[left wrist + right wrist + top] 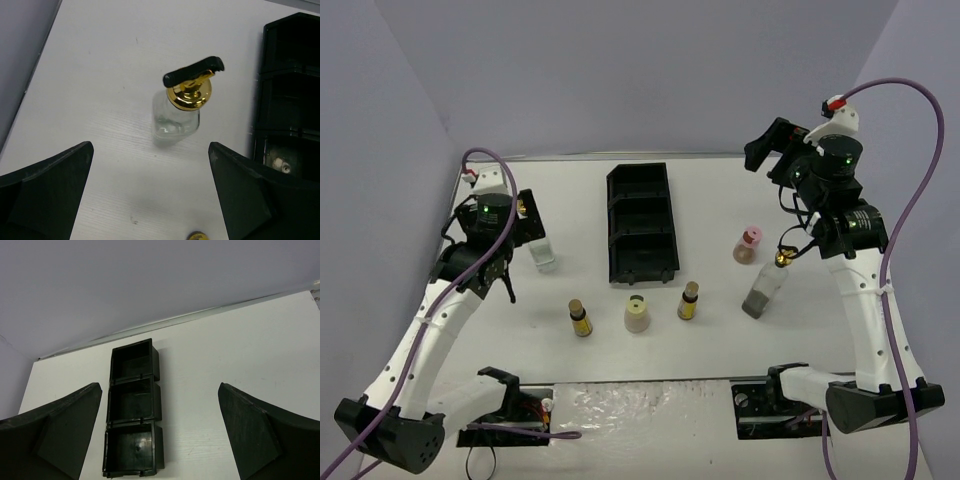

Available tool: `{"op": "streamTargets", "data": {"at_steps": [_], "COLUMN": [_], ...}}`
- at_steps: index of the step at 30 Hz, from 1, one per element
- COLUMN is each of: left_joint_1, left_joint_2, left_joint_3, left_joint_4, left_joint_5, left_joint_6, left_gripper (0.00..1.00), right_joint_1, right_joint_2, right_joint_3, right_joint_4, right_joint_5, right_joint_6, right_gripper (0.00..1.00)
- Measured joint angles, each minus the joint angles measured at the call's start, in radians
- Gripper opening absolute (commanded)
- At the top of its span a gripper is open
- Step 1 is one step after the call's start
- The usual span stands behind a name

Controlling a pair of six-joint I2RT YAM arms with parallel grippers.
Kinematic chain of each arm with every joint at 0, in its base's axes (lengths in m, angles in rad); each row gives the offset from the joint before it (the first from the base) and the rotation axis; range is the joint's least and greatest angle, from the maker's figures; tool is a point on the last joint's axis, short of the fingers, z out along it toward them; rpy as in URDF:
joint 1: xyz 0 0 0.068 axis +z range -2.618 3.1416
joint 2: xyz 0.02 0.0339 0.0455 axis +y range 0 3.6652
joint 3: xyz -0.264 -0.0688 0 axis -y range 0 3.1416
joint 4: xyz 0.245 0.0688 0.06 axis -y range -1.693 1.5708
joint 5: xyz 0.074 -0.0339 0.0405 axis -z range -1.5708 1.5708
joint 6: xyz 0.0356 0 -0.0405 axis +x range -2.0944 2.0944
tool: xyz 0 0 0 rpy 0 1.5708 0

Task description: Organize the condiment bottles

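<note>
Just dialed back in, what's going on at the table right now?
Nothing is held yet. Both grippers are open: the left gripper hangs over a clear bottle with a gold top, and the right gripper is raised, facing the black tray. All six bottles sit on the table, none in the tray.

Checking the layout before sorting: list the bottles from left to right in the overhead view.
Left clear bottle → left amber bottle → cream bottle → right amber bottle → pink-capped bottle → right clear bottle.
</note>
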Motion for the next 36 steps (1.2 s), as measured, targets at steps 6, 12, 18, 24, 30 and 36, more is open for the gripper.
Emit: {"op": "streamTargets", "data": {"at_steps": [6,12,18,24,30,36], "left_joint_1": [-0.095,-0.119,-0.131,-0.138,-0.138,-0.138], "left_joint_2": [0.004,0.027,0.055,0.083,0.117,0.191], "left_joint_3": [-0.031,-0.071,-0.149,-0.193,-0.241,-0.272], "left_joint_4": [0.09,0.18,0.259,0.326,0.425,0.513], "left_joint_5": [-0.049,-0.111,-0.181,-0.234,-0.281,-0.31], "left_joint_6": [0.029,0.046,0.059,0.067,0.069,0.07], "left_gripper": [0.97,0.97,0.97,0.97,0.97,0.97], "right_joint_1": [0.0,0.0,0.0,0.0,0.0,0.0], "right_joint_2": [-0.019,-0.057,-0.108,-0.129,-0.135,-0.15], "right_joint_3": [-0.055,-0.084,-0.113,-0.135,-0.167,-0.178], "right_joint_4": [0.016,0.024,0.044,0.061,0.067,0.068], "right_joint_5": [0.002,0.007,0.013,0.012,0.012,0.012], "right_joint_6": [0.004,0.0,-0.002,0.001,0.001,-0.002], "right_gripper": [1.0,1.0,1.0,1.0,1.0,1.0]}}
